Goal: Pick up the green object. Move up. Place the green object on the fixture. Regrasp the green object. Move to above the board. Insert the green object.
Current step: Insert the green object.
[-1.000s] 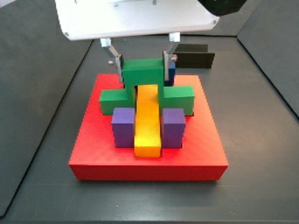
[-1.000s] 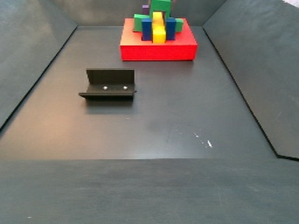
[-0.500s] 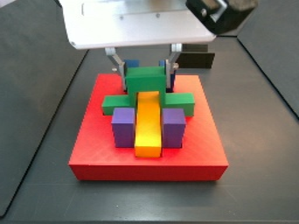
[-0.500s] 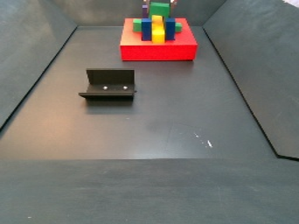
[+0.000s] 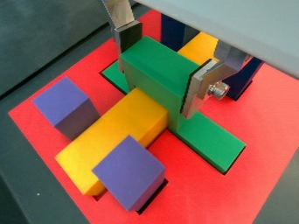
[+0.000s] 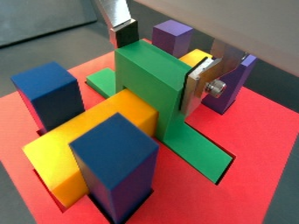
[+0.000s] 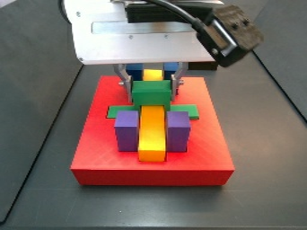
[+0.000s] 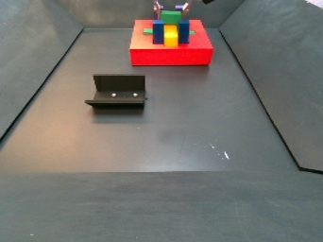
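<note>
On the dark floor nearest the camera, the fixture (image 8: pixel 117 92) stands alone, well apart from the board (image 8: pixel 172 52) at the far end. There the pincer (image 5: pixel 159 63) pinches the green object (image 5: pixel 163 74) upright, its lower arms seated in the board's slot on either side of the yellow bar (image 5: pixel 114 137), between purple cubes (image 7: pixel 125 129) and blue cubes (image 6: pixel 52 90).

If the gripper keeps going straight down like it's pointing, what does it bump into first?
Probably nothing new of its own: the gripper is shut on the green object, whose lower arms sit in the slot of the red board. The green object would press against the board first, though how deep the slot goes is hidden.
</note>
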Tool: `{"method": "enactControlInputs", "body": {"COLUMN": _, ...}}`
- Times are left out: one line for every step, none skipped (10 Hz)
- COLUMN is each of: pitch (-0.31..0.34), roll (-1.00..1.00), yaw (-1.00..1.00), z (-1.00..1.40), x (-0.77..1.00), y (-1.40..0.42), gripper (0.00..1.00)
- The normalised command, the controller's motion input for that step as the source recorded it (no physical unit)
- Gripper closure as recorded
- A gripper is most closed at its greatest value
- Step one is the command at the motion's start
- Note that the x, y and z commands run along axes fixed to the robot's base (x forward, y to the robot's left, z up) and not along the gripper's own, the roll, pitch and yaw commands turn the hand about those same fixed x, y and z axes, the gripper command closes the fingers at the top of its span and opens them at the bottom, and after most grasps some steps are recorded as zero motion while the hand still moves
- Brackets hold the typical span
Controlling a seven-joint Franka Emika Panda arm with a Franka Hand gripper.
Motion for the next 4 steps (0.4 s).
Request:
{"method": "enactControlInputs", "body": {"pitch": 0.129, "roll": 0.23, "yaw": 0.00, "z": -0.22, "x": 0.40, "y": -0.10, "gripper": 1.00}}
{"method": "enactControlInputs", "body": {"pitch": 0.064, "roll": 0.15, "yaw": 0.00, "z": -0.21, "x": 0.27, "y": -0.09, "gripper": 1.00}}
{"method": "enactControlInputs", "body": {"pitch": 0.000, "roll": 0.00, "yaw": 0.00, "z": 0.00, "x": 0.00, "y": 0.00, "gripper": 1.00}}
{"method": "enactControlInputs", "body": {"pitch": 0.000, "roll": 0.00, "yaw": 0.00, "z": 0.00, "x": 0.00, "y": 0.00, "gripper": 1.00}}
